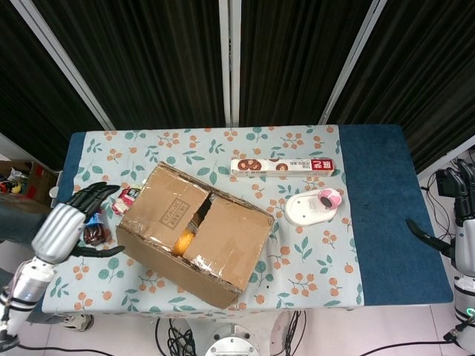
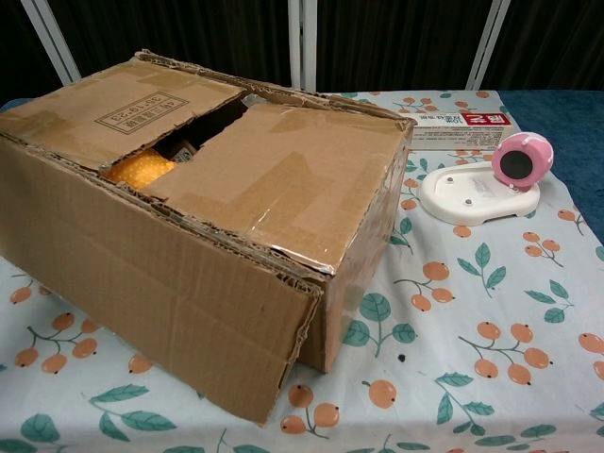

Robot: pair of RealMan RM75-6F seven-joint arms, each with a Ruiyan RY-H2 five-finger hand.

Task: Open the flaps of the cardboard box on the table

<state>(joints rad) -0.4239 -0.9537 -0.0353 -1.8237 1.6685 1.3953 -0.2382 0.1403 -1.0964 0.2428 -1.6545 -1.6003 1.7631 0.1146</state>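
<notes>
The cardboard box [image 1: 194,233] lies at an angle on the flowered tablecloth, its two top flaps [image 2: 274,170] nearly flat with a narrow gap between them. Something orange [image 2: 140,170] shows through that gap. My left hand [image 1: 74,219] hovers just left of the box at the table's left edge, fingers spread and holding nothing. My right hand [image 1: 462,222] sits past the table's right edge, far from the box; only part of it shows, with one dark finger reaching over the blue cloth. The chest view shows neither hand.
A long red-and-white packet [image 1: 282,165] lies behind the box. A white base with a pink round device [image 1: 315,206] stands to the box's right. Small packets [image 1: 126,199] lie by the left hand. Blue cloth [image 1: 382,215] covers the table's right part.
</notes>
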